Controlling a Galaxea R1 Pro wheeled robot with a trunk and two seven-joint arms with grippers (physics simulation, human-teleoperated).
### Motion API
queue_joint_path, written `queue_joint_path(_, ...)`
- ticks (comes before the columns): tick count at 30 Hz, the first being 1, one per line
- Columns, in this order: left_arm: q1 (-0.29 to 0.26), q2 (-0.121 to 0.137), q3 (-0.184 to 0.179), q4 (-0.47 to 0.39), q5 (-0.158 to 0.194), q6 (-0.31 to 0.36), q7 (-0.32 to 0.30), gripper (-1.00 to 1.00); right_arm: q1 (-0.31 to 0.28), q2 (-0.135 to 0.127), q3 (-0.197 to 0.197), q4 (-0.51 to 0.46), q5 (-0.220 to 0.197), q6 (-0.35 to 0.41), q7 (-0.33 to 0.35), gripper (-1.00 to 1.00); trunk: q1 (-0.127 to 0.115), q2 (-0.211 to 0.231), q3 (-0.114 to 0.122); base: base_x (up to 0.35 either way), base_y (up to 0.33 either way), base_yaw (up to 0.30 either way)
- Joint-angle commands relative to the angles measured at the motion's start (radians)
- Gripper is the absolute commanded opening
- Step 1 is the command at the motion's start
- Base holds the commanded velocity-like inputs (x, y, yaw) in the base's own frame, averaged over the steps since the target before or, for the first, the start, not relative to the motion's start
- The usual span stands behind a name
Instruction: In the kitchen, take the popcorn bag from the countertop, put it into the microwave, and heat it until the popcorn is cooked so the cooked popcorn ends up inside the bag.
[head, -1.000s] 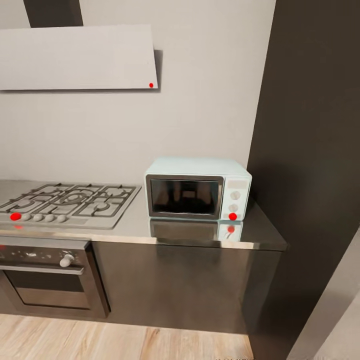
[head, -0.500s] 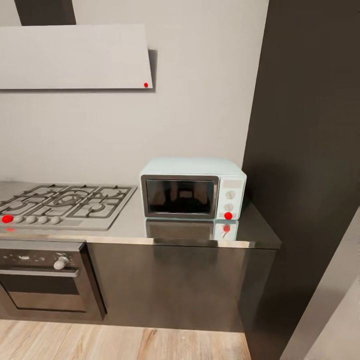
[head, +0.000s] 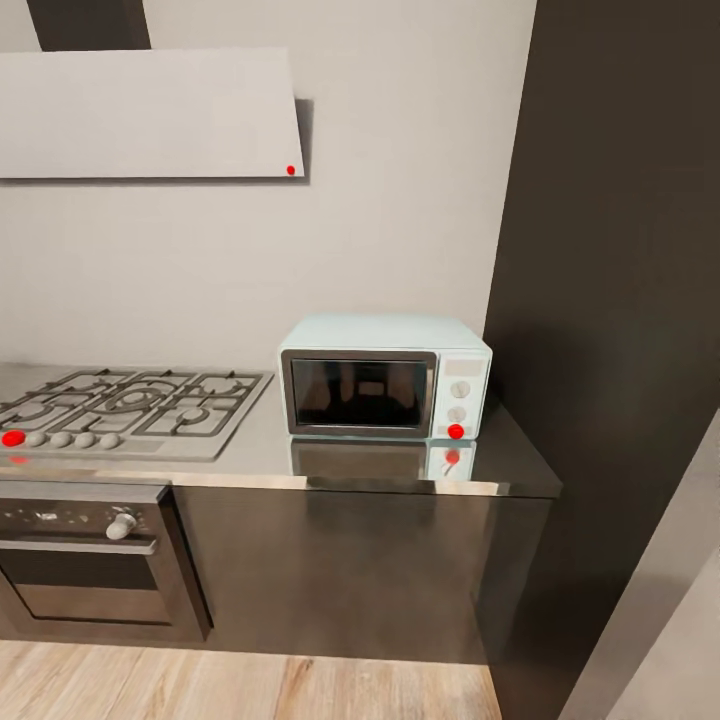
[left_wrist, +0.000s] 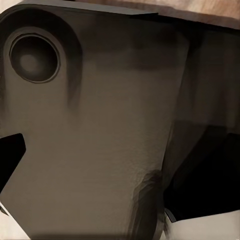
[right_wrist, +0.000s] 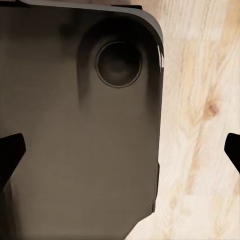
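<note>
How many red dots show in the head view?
5: on the hood's corner, on the microwave's panel, its reflection on the countertop, at the hob's leftmost knob, and a faint reflection just below. More may lie beyond the frame.

At the head view's left edge the countertop (head: 270, 455), hob (head: 120, 410) and oven (head: 90, 560) are cut off; the microwave (head: 385, 378) interior is too dark to read.

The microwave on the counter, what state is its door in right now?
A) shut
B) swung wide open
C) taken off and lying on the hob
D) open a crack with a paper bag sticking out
A: in the head view the microwave shows its dark glass door flat and flush in its frame, beside the two knobs, on the countertop.
</note>
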Motion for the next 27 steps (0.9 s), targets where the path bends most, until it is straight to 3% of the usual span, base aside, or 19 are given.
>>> queue_joint_path(1,0.000,0.000,0.000,0.000,0.008,-0.001,0.000,1.00,0.000,-0.001,-0.002,0.000,-0.003,-0.002,-0.001,1.00,0.000,0.000,-0.001,0.000,0.000,0.000)
queue_joint_path(27,0.000,0.000,0.000,0.000,0.009,-0.001,0.001,1.00,0.000,0.000,0.002,-0.016,0.010,0.002,0.003,1.00,0.000,0.000,-0.001,0.032,0.000,0.000)
